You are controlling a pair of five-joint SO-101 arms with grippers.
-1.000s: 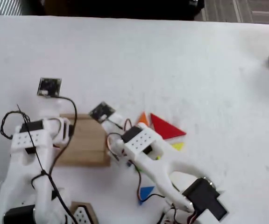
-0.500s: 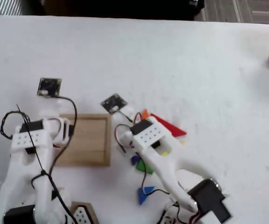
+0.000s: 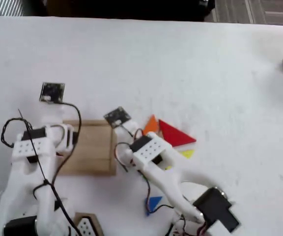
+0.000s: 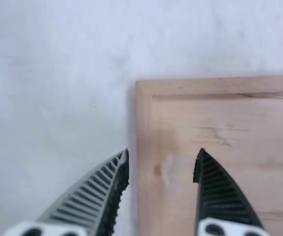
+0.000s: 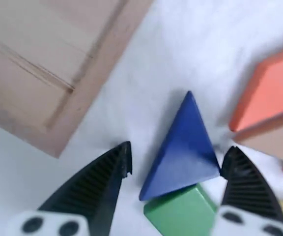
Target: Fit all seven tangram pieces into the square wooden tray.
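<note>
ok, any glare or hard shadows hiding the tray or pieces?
High view: table evenly lit, no glare; the right arm, not shadow, covers some pieces. Left wrist view: a narrow dark shadow runs along the outer edge of the tray. Right wrist view: no glare, blue triangle and green piece plainly lit.

A gripper could pass freely over the far half of the table [image 3: 181, 59], but just right of the wooden tray [image 3: 95, 147] the right gripper [image 5: 178, 150], blue triangle [image 5: 183, 142], green piece [image 5: 181, 211] and orange piece [image 5: 269, 98] crowd the strip.
</note>
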